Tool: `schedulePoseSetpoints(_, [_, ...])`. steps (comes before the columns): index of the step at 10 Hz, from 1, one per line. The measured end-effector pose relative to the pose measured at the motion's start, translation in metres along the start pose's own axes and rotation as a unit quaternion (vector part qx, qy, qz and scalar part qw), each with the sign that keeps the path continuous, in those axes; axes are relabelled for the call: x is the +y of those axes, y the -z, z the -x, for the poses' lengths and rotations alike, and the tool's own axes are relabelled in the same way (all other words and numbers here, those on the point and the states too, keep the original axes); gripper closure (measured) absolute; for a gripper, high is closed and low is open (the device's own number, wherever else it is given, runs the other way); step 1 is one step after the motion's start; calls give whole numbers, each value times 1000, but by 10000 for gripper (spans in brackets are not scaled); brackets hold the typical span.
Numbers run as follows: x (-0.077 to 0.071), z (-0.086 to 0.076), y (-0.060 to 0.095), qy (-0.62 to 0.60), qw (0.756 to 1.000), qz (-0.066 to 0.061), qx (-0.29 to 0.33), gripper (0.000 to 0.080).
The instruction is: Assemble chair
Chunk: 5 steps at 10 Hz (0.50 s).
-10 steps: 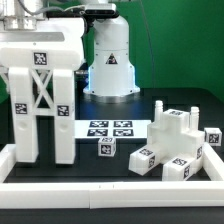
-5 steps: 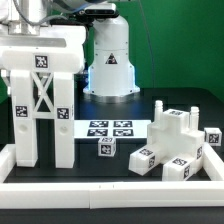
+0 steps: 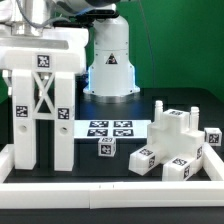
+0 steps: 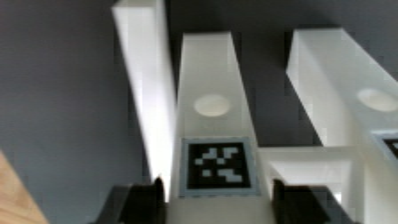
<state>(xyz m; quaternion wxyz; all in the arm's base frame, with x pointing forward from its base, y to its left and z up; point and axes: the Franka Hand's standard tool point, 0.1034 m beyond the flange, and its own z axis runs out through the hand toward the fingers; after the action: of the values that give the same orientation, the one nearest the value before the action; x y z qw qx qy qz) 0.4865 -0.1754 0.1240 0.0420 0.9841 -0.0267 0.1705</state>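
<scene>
pincer (image 4: 217, 203): clenched on frame (image 3: 62, 125) leg | frame: held in pincer, long axis vertical, legs down (feet seemingly at table level) | seat block (image 3: 176, 140): well apart from pincer, lower, toward exterior view's right

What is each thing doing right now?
chair frame: upright, gripped by one leg.
gripper: shut on the chair frame.
small cube: loose, untouched.
stepped pieces: lying loose, apart from the frame.
marker board: lying flat.
</scene>
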Motion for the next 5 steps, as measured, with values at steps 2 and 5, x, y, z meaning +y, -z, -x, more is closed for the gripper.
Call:
schedulePoseSetpoints(2, [1, 1, -1, -2, 1000, 0, -1, 327])
schedulePoseSetpoints(5, [1, 1, -1, -7, 1000, 0, -1, 160])
